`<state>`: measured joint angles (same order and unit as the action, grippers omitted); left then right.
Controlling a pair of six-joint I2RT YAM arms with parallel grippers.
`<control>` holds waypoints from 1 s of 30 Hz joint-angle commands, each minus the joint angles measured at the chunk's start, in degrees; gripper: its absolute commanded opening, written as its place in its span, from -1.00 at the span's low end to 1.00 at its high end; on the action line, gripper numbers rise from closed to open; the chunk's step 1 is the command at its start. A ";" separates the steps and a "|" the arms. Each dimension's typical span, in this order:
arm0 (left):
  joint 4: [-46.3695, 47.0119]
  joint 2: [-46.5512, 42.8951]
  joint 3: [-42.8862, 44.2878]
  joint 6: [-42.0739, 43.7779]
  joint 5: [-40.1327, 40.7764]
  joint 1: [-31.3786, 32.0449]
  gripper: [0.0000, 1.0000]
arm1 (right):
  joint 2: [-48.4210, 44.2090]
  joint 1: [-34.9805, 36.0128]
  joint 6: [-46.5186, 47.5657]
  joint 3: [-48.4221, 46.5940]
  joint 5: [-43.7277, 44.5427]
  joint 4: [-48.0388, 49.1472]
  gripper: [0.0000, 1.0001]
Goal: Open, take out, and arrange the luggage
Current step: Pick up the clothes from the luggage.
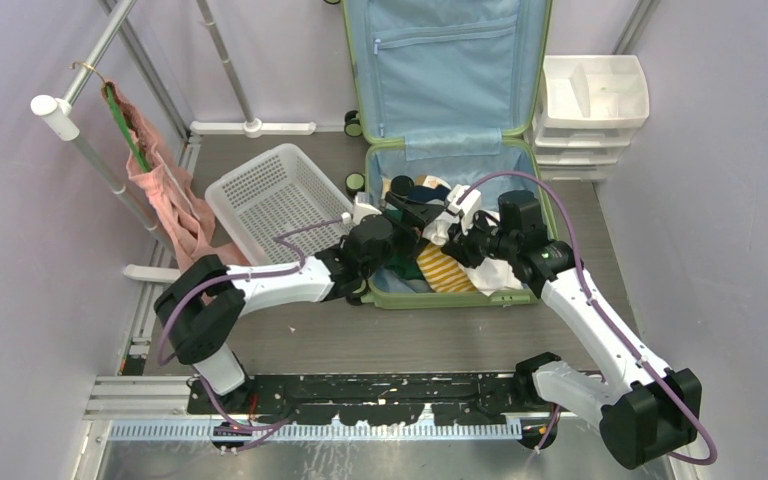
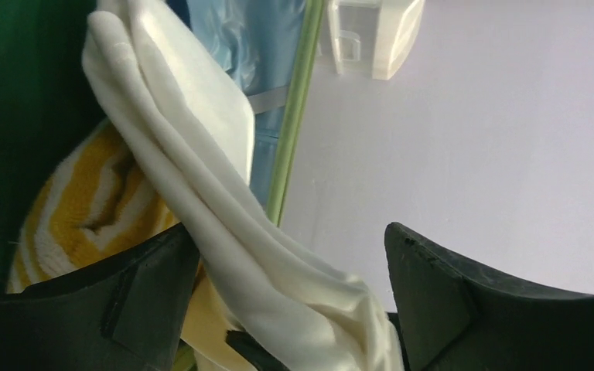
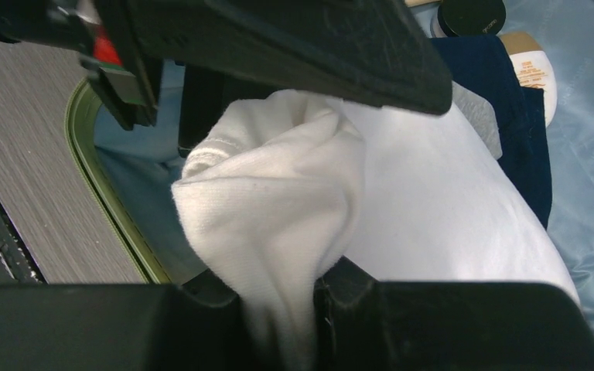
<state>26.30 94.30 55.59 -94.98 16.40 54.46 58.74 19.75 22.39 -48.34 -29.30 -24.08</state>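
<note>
Right gripper (image 3: 282, 301) up close, fingers clamped on a bunched fold of the white garment (image 3: 402, 193). Cloth is squeezed to a thin neck between the pads, so that's a firm pinch, prob. meant to lift it clear of the pile. Left gripper (image 2: 290, 255) is just beside it, jaws spread wide w/ the same white cloth draped across the gap, nothing pinched. Looks like it's lining up a second hold so the right gripper can hand the garment over to it.

Luggage (image 1: 455, 75) sits at the far middle of the table (image 1: 360, 340), lid upright against the far wall, blue lining showing, base flat and full. Both arms reach into the near half of the base. Yellow-striped towel (image 1: 445, 268) lies under the white cloth, navy garment (image 3: 522, 108) farther in. White mesh basket (image 1: 280, 195) sits just left of the case, drawer unit (image 1: 592, 105) to the right, likely drop spots. Opening's done; most contents yet to come out.
</note>
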 commanded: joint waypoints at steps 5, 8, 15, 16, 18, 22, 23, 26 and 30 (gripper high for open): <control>3.00 5.24 3.28 -3.92 -3.27 0.05 0.38 | -2.43 0.14 1.38 -2.91 -4.33 0.58 -0.92; 3.30 5.80 3.59 -3.18 -3.66 -0.09 0.01 | -2.58 0.19 1.97 -2.90 -4.36 0.15 -0.92; -0.78 1.94 4.28 6.73 -4.86 -2.77 -0.97 | -3.01 0.19 3.81 -3.02 -5.44 -1.32 -0.77; -2.25 1.08 5.02 9.19 -5.93 -3.56 -1.00 | -2.97 0.14 4.21 -3.19 -5.87 -1.80 -0.69; -6.66 -0.34 7.27 14.90 -7.70 -4.55 -1.00 | -2.88 0.19 4.90 -3.54 -6.76 -2.80 -0.46; -19.10 -2.66 13.75 27.47 -9.46 -5.62 -1.00 | -2.96 0.14 6.80 -5.44 -8.10 -6.46 0.02; -21.78 -3.12 15.16 30.53 -9.72 -5.79 -1.00 | -3.31 0.15 7.13 -5.91 -8.59 -7.35 0.14; -29.49 -4.00 18.96 38.32 -10.93 -6.47 -1.00 | -4.00 -0.50 7.43 -7.63 -11.37 -9.97 0.46; -35.13 -3.52 21.65 45.71 -15.44 -8.45 -1.00 | -4.29 -2.63 6.21 -10.07 -14.55 -12.52 0.68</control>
<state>-1.54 93.25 73.45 -61.60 5.32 47.53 55.79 19.00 28.73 -54.19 -38.72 -33.82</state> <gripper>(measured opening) 0.161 0.800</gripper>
